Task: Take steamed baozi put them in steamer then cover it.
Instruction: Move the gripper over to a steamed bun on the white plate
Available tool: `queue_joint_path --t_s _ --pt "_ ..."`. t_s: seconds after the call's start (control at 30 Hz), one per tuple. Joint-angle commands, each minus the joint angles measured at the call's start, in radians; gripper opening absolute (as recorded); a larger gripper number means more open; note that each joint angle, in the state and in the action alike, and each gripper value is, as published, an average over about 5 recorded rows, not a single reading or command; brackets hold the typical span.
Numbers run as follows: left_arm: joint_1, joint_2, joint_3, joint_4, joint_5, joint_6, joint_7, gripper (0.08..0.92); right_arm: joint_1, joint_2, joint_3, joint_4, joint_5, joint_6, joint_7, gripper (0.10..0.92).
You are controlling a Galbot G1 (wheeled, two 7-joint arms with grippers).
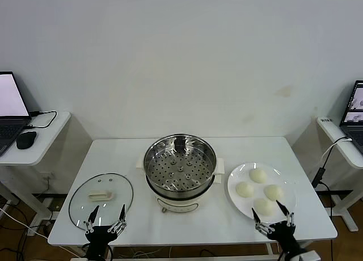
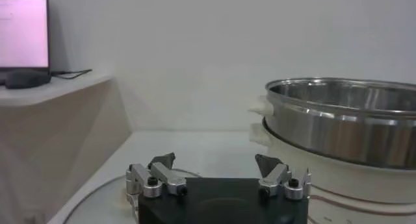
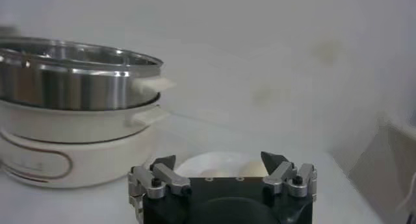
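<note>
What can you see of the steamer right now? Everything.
The steamer is a round shiny steel pot on a white base with side handles, upright at the middle of the table. It is uncovered; inside sits a perforated tray with nothing on it. The glass lid lies flat to its left, the plate with four buns to its right. Nothing touches it but the table.

No legible text or labels

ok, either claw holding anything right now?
No. Left claw is open at the round clear glass lid's near edge; right claw is open by the flat white plate.
</note>
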Motion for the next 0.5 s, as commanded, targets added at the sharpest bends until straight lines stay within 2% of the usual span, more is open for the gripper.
queue_joint_path --t_s 0.03,0.27,0.5 --pt "0.0 0.005 -0.013 -0.005 0.052 0.0 0.017 0.823 0.195 -0.233 0.05 -0.076 -0.238 -0.075 -0.083 0.823" --pt "0.0 -0.009 -0.01 -0.015 0.091 -0.006 0.014 0.823 0.41 -0.441 -0.069 -0.237 -0.332 -0.079 -0.332 0.822" --pt "0.009 -0.012 -0.03 -0.029 0.101 -0.008 0.009 0.823 0.804 -0.563 -0.42 -0.46 -0.319 -0.05 -0.522 0.823"
